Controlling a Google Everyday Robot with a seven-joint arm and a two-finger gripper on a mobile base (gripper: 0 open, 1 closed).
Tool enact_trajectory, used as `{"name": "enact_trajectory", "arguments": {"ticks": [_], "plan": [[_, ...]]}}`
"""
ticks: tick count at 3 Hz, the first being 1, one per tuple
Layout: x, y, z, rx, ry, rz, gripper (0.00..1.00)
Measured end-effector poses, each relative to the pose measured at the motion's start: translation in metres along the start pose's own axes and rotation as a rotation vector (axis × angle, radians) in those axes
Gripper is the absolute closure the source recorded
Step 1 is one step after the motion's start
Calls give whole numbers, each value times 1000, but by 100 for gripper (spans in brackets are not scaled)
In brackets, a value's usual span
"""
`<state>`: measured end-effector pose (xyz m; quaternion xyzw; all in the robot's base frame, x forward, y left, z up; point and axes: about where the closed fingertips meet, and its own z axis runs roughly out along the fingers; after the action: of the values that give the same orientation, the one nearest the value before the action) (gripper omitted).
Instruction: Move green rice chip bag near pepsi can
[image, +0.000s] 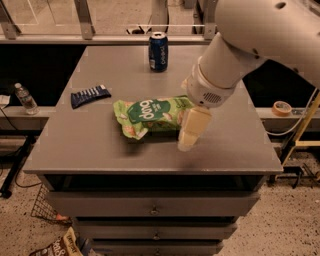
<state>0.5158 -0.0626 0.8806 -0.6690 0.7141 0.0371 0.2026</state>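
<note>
The green rice chip bag (149, 115) lies flat near the middle of the grey table (100, 145), its dark-green label facing up. The pepsi can (158, 51) stands upright at the table's far edge, well behind the bag. My gripper (187, 142) hangs from the big white arm (235, 55) that reaches in from the upper right. It points down at the bag's right end, covering that end and just above the table top. It holds nothing that I can see.
A small flat dark-blue packet (90, 96) lies left of the bag. A clear water bottle (25, 98) stands on a ledge off the table's left side. A tape roll (282, 107) lies on a ledge at right. Drawers (150, 207) sit under the table top.
</note>
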Motion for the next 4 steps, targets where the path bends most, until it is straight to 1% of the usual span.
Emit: {"name": "enact_trajectory", "arguments": {"ticks": [1,2,3,4], "plan": [[-18,-16,16,16,-42,8,0],[-26,-19,30,4,-59,3,18],[-29,-29,30,3,-84,-3,49],[-27,-40,23,14,-103,1,74]]}}
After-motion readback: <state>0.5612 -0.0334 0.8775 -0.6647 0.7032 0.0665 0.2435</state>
